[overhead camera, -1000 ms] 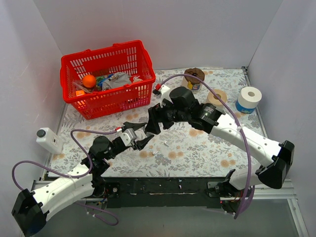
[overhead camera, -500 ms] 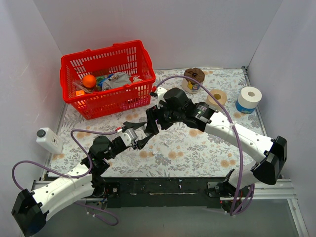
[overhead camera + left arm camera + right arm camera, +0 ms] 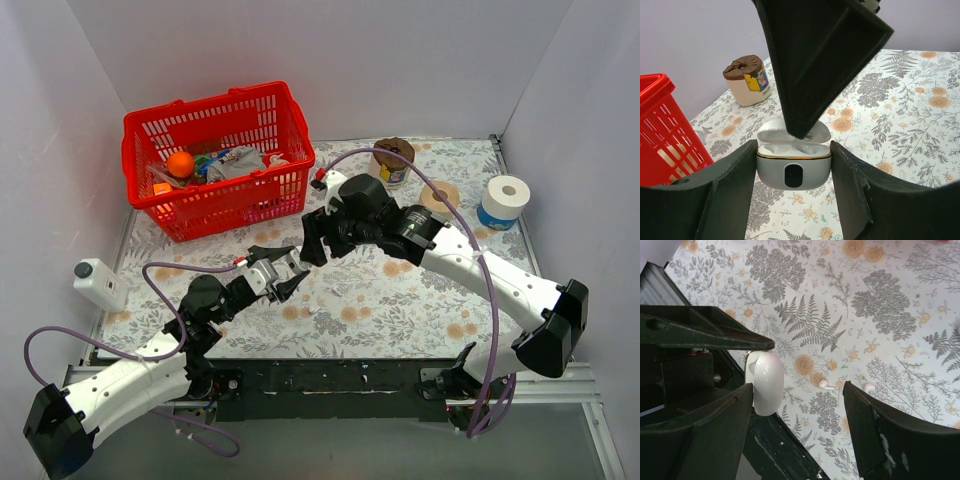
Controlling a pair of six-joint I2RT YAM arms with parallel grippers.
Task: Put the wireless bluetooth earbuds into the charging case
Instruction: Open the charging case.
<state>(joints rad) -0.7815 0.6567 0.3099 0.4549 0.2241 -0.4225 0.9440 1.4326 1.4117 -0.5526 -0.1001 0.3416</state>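
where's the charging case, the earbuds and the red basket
charging case (image 3: 793,172): left wrist view, front of its body
earbuds (image 3: 824,384): right wrist view, the left bud of the two
red basket (image 3: 232,198): top view, its front wall

Quantity on bench: wireless bluetooth earbuds, 2; charging case, 1; red basket, 1; brown-lidded container, 1; tan roll, 1; white roll, 1; left end effector, 1; right end effector, 1.

Nothing legible on show: the brown-lidded tub by the worktop's far edge wears a yellow-and-blue label too small to read, and a dark mark inside the charging case lid sits half-hidden behind the right claw.
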